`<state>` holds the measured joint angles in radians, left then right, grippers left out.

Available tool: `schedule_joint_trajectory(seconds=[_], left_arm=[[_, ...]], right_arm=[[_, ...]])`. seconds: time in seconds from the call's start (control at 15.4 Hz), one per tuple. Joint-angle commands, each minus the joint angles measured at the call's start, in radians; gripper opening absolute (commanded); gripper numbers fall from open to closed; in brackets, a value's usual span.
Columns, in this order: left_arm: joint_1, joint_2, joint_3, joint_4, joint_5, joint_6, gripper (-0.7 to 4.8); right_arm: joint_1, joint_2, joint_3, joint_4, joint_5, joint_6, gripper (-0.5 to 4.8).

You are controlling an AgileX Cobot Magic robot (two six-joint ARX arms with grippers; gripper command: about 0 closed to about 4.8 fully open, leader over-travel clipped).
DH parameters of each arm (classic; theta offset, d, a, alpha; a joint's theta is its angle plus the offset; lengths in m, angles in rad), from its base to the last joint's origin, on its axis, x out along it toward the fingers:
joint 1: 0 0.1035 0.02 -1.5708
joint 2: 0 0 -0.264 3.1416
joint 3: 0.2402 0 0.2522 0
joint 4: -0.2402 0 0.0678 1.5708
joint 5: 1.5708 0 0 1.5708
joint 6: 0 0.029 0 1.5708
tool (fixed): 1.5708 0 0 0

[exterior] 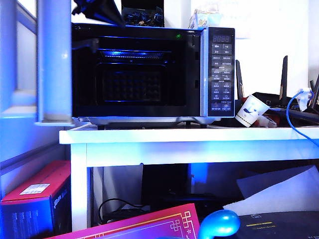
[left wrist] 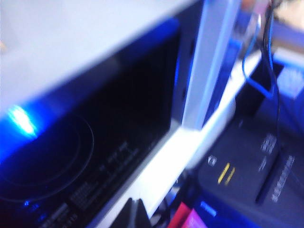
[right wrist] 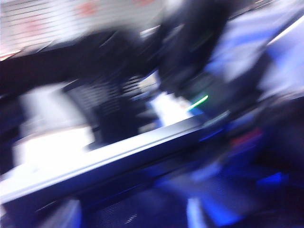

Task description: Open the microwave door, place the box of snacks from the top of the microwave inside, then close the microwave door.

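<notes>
The box of snacks (exterior: 202, 20) sits on top of the microwave (exterior: 134, 74), at the right end of the roof above the button panel (exterior: 221, 72). It is pale and partly washed out by the bright wall behind it. To its left on the same roof stands a black box with dark blue contents (exterior: 142, 15). The microwave door (exterior: 54, 59) is swung open on the left side, its pale edge turned toward the exterior camera, so the lit cavity and its rack are plain to see. The left wrist view looks slantwise into that cavity (left wrist: 85, 142), with the round turntable faintly visible. The left tool (left wrist: 130, 216) shows only as a dark tip at the picture's edge, near the front lip of the microwave, and it is clenched. The right wrist view is badly smeared. It looks over the microwave's roof past a dark boxy shape (right wrist: 114, 109) and a green streak of light. The right tool cannot be picked out there, so I cannot tell its state. A dark pointed arm part (exterior: 97, 10) hangs above the roof's left end. The microwave stands on a white desk (exterior: 149, 137) beside a tipped paper cup (exterior: 247, 110), a black router (exterior: 284, 74) and a blue cable (exterior: 294, 114). A red box (exterior: 35, 199) lies under the desk.
</notes>
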<state>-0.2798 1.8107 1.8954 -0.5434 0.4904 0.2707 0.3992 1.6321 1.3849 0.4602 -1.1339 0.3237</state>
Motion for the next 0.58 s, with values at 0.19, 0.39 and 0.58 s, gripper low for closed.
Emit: schedule_joint_trajectory(seconds=[0.19,0.39,0.58], left_arm=[[0.0,-0.003,-0.048,-0.028,0.053,0.016,-0.06],[0.0,-0.003,-0.06,-0.023,0.069,0.022,-0.06],[0.0,-0.004,-0.06,-0.016,0.073,0.022,-0.06]], right_arm=[[-0.073,-0.031,0.005,0.069,0.294,-0.01,3.05],[-0.126,-0.031,0.005,0.071,0.392,-0.028,3.1],[-0.131,-0.031,0.004,0.063,0.482,-0.036,3.37]])
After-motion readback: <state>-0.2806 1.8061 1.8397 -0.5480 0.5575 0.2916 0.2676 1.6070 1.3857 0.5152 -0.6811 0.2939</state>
